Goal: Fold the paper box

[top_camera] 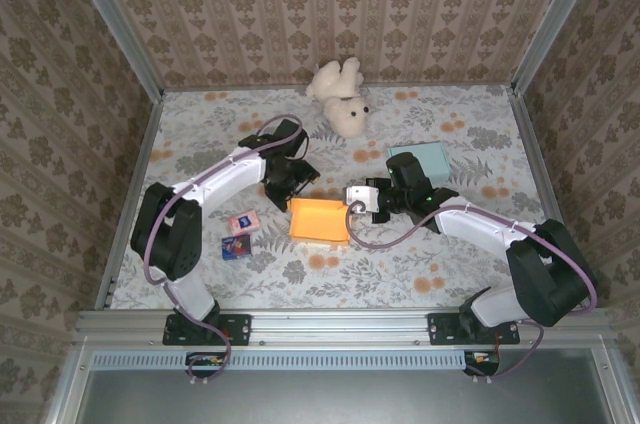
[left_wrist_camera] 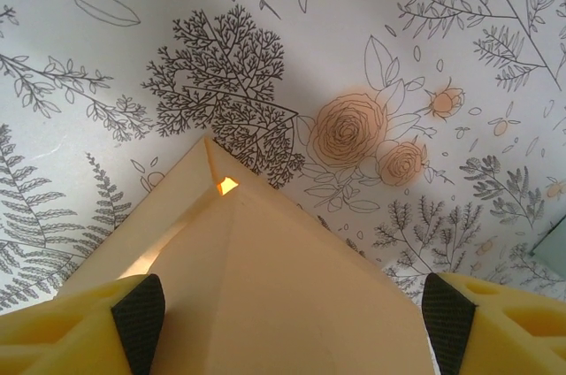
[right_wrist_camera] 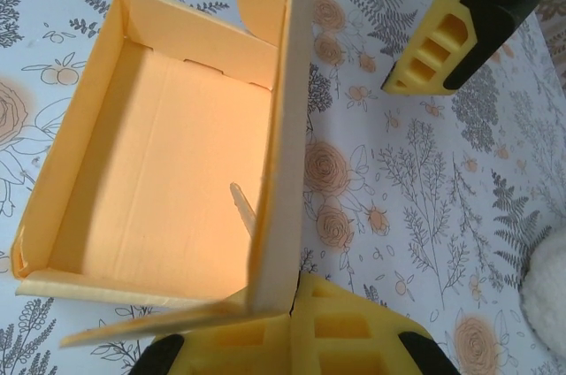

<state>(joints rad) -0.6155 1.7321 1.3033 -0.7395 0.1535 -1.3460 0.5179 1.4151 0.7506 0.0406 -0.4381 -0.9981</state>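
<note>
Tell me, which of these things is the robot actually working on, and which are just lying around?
In the job:
orange box

Just lying about:
teddy bear
teal box
pink card
blue card

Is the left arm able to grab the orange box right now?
Probably yes. The left gripper is open with a corner of the orange box between its fingers, and nothing blocks it. The right gripper pinches another wall, out of its way.
</note>
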